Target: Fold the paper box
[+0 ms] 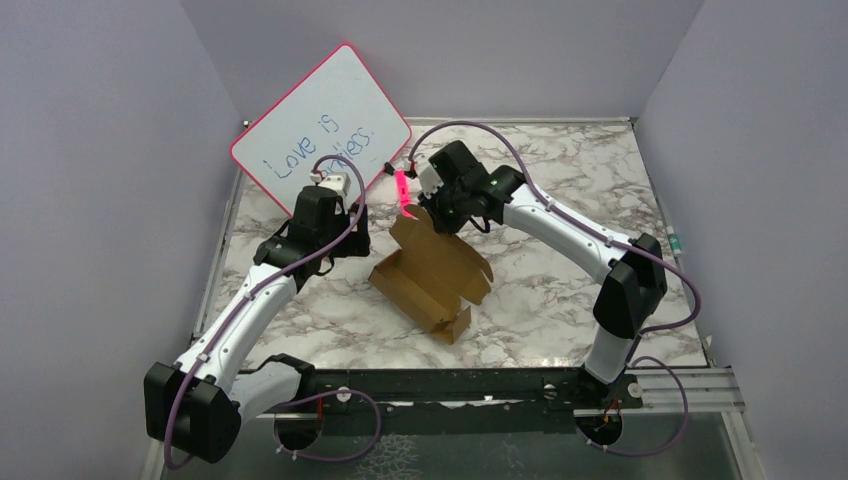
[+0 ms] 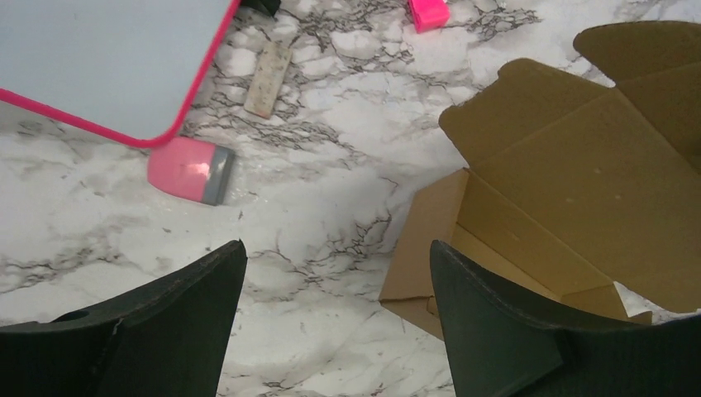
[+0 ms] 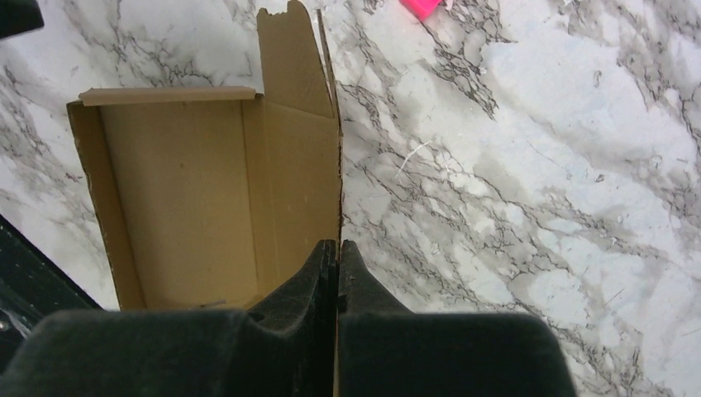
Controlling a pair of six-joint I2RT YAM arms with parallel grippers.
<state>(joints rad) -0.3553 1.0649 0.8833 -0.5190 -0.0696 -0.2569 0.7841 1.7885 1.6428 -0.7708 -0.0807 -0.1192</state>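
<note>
Right gripper (image 3: 337, 248) pinched on the wall of the plain brown die-cut cardboard box (image 3: 190, 190); left gripper (image 2: 335, 252) spread, box just to its right, so best steady the wall while tucking the flap.

Left arm (image 1: 245, 315) reaching forward from base, elbow riding low, wrist angling down. Left gripper (image 2: 335, 252) hovering, jaws standing wide apart, fingers (image 2: 190, 306) touching nothing. Right arm (image 1: 575, 225) arching up from base, bending at elbow, forearm extending leftward. Right gripper (image 3: 337, 248) pointing down, its fingers pressing together, pinching upright flap edge of paper box (image 3: 190, 190). Both wrists sitting close together, well ahead of bases.
</note>
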